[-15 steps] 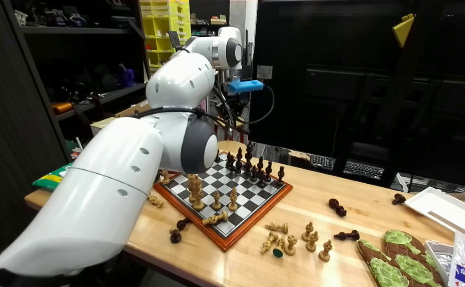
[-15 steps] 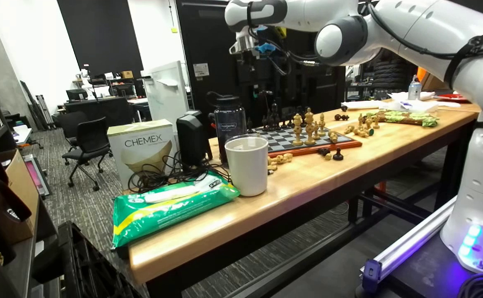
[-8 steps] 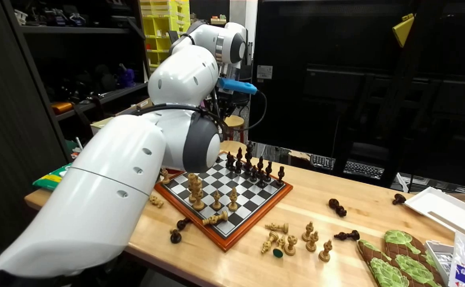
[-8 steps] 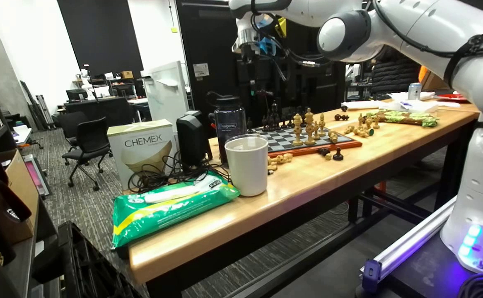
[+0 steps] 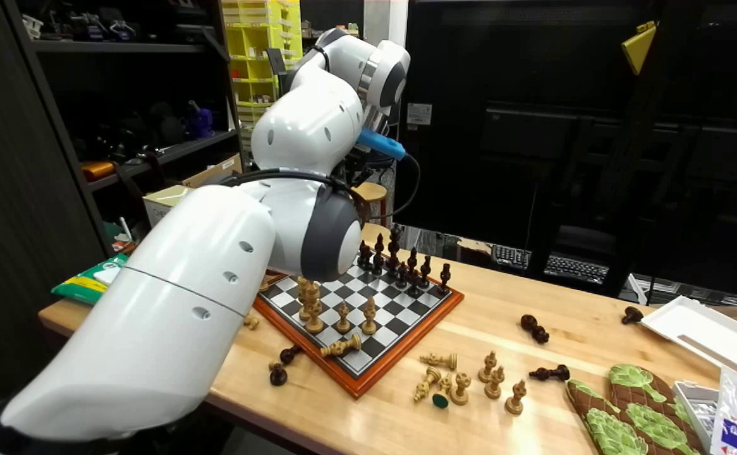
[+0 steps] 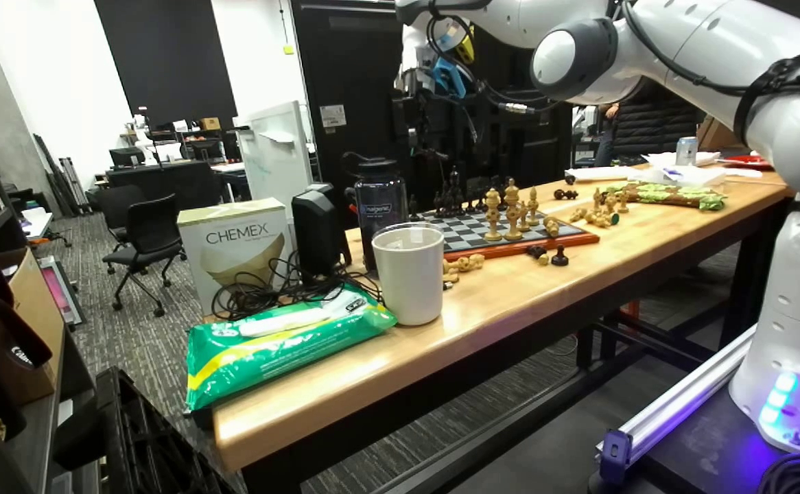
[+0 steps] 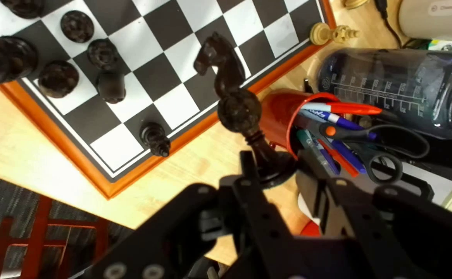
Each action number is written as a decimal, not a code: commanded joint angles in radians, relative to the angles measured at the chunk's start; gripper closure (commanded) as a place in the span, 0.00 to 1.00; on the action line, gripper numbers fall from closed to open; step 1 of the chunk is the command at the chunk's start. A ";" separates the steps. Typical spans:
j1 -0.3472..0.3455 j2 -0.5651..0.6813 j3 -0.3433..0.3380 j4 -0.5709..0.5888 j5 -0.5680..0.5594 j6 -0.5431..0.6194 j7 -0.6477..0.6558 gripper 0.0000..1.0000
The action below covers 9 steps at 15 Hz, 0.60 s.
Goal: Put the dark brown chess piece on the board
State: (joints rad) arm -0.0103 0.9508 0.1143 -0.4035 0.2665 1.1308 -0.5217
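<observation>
My gripper (image 7: 276, 158) is shut on the base of a dark brown chess knight (image 7: 239, 110) in the wrist view. The knight sticks out past the fingertips, tilted, its head overlapping the board in that view. The board (image 5: 406, 341) has a reddish-brown frame and shows in both exterior views (image 6: 530, 248) and in the wrist view (image 7: 137, 171). In an exterior view my gripper (image 6: 413, 123) hangs well above the table, past the board's far corner, with the knight (image 6: 431, 154) at its tips. In an exterior view the arm mostly hides the gripper.
Several dark pieces (image 5: 394, 249) and light pieces (image 5: 313, 303) stand on the board. Loose pieces (image 5: 460, 387) lie around it. A red cup (image 7: 278, 112) of pens and scissors and a water bottle (image 7: 381, 89) stand beside the board. A white cup (image 6: 410, 278) is at the table's near end.
The wrist has swung to the right in both exterior views and turned to point more downward, carrying the knight slightly. The pieces on the table and board have not moved.
</observation>
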 commanded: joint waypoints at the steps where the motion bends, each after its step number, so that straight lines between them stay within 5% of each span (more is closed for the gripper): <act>1: -0.029 0.046 0.052 0.079 0.041 -0.055 0.149 0.92; 9: -0.060 0.030 0.090 0.030 0.063 -0.040 0.348 0.92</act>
State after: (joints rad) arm -0.0572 0.9898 0.1842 -0.3718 0.3117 1.0927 -0.2420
